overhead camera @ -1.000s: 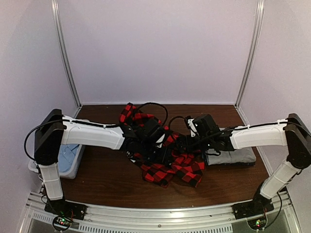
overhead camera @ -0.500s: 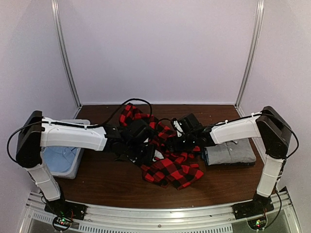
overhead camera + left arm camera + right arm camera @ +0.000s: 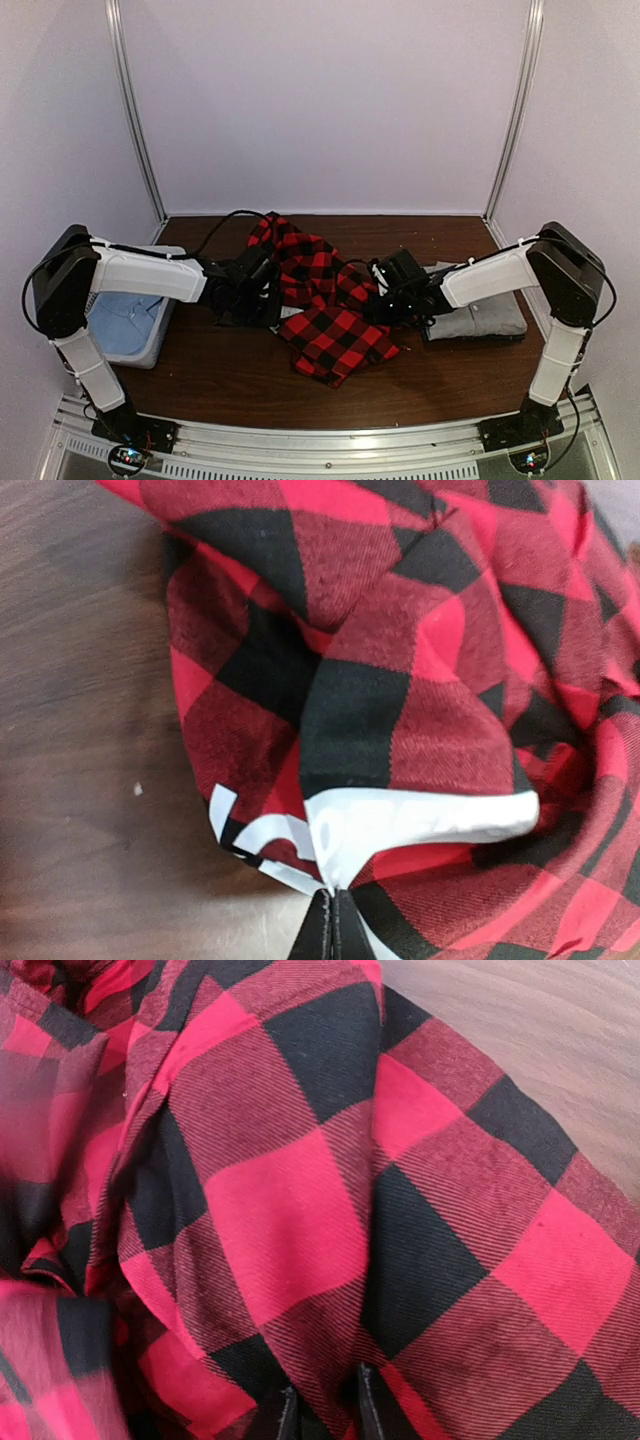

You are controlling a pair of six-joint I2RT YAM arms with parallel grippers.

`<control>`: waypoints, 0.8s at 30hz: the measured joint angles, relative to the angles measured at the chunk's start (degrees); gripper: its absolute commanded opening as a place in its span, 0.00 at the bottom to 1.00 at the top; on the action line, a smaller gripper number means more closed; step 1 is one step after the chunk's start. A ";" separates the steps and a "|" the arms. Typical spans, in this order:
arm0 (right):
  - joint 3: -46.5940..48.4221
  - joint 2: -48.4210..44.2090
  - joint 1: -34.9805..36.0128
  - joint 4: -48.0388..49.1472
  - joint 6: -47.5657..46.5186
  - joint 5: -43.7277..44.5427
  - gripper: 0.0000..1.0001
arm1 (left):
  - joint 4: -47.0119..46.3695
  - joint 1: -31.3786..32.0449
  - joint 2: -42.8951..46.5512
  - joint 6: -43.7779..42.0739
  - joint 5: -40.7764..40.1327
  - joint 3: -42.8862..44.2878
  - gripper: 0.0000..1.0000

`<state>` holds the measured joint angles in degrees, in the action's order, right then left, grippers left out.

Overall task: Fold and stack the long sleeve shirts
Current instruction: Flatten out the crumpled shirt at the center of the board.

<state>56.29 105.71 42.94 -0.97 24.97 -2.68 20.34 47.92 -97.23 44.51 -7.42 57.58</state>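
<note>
The red-and-black check flannel shirt [image 3: 325, 300] lies crumpled at the middle of the table. My left gripper [image 3: 264, 300] is at its left edge, low over the wood. In the left wrist view that gripper [image 3: 333, 920] is shut on the hem, where white letters [image 3: 420, 815] show on a black band. My right gripper [image 3: 387, 300] is at the shirt's right side. In the right wrist view it [image 3: 325, 1412] has a fold of flannel [image 3: 300, 1210] pinched between its narrow-set fingers. The grey shirt [image 3: 482, 318] lies folded at the right.
A pale bin [image 3: 125, 325] holding light blue cloth stands at the table's left edge, under my left arm. The enclosure's back wall and metal posts [image 3: 138, 120] ring the brown table [image 3: 230, 370]. The right arm reaches across the grey shirt.
Both grippers have closed on the flannel. Both have dropped lower, the left one drawing left, and the shirt still lies bunched.
</note>
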 measured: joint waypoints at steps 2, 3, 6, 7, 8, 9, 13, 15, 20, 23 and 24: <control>-2.45 -1.73 -0.66 0.87 0.85 -0.04 0.11 | -0.52 -0.24 -2.60 -1.62 0.66 0.92 0.00; -3.63 -2.71 -0.92 1.20 1.09 -0.02 0.10 | -0.81 -0.24 -4.04 -2.45 1.33 1.73 0.00; -6.67 -5.11 -1.25 1.88 1.92 0.13 0.08 | -2.21 -0.11 -6.97 -3.91 3.63 3.30 0.00; -7.67 -5.84 -1.29 2.12 2.21 0.20 0.08 | -2.73 0.09 -7.72 -4.28 4.79 3.58 0.00; -8.76 -6.67 -1.29 2.29 2.45 0.24 0.07 | -3.15 0.26 -8.35 -4.61 5.68 3.76 0.00; -9.68 -7.48 -1.29 2.38 2.62 0.28 0.07 | -3.58 0.55 -8.90 -4.81 6.45 3.89 0.00; -14.67 -12.41 -1.29 2.08 4.00 1.25 0.06 | -4.50 3.13 -9.53 -4.98 8.50 4.00 0.00; -17.51 -15.65 -1.31 1.46 5.05 1.68 0.06 | -4.66 4.90 -9.53 -4.83 9.40 4.00 0.00; -23.85 -25.53 -1.33 -2.40 7.76 3.10 0.06 | -5.01 9.18 -8.11 -3.34 11.10 2.75 0.00; -26.69 -32.06 -1.40 -5.42 9.29 3.96 0.07 | -3.56 10.43 -4.39 -2.21 10.88 0.74 0.00; -27.23 -34.25 -1.46 -6.62 9.75 4.20 0.07 | -2.75 10.45 -3.06 -1.97 10.27 0.33 0.00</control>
<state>29.06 71.46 41.47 -7.60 34.72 1.52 17.58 58.37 -100.29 42.54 2.85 57.91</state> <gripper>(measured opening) 0.065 0.007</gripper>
